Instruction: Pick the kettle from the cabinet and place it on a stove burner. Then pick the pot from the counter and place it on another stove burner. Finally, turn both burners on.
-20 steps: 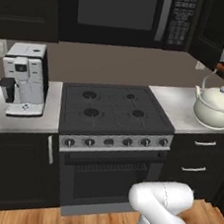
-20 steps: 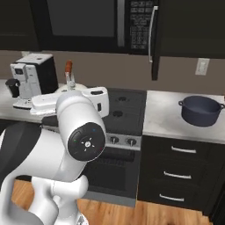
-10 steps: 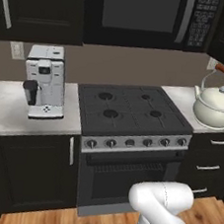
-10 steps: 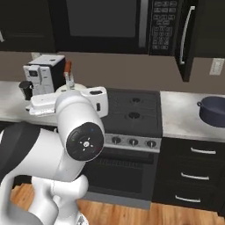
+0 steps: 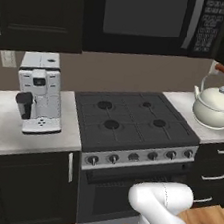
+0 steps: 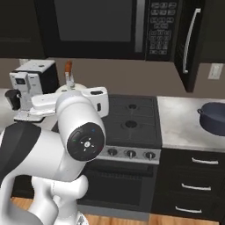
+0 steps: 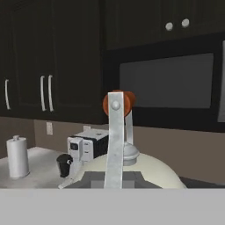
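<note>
Kettle (image 5: 215, 106) hanging in the air just right of the stove (image 5: 132, 121), level w/ the stove's back row, carried by the end effector (image 7: 115, 178), which is pinching the thin arched handle well below its orange-red top; jaws pressed nearly together on that strap. Body reading as cream-white, glossy, round: prob. rigid and slick, poor surface for a side grab, so the handle is the sensible hold. Handle is narrow and stiff-looking; gripped low on the side strap the kettle is hanging just beyond the fingers in hand view, lid knob (image 7: 130, 151) just under the arch. Judging it light if empty, but it could swing or pivot about the pinch during fast moves, so slow travel seems wise. Spout pointing toward the stove in left base view, as far as I can tell. Four burners (image 5: 105, 104) on the stove lying bare; none taken yet. Pot (image 6: 215, 119) sitting on the table well right of the stove, dark navy, wide, two small loop handles; prob. heavier, rigid, best taken by rim or a loop. Coffee machine (image 5: 38, 92) standing left of the stove, well clear. Knobs (image 5: 133, 156) along the stove's front edge, small, untouched as far as I can judge.
</note>
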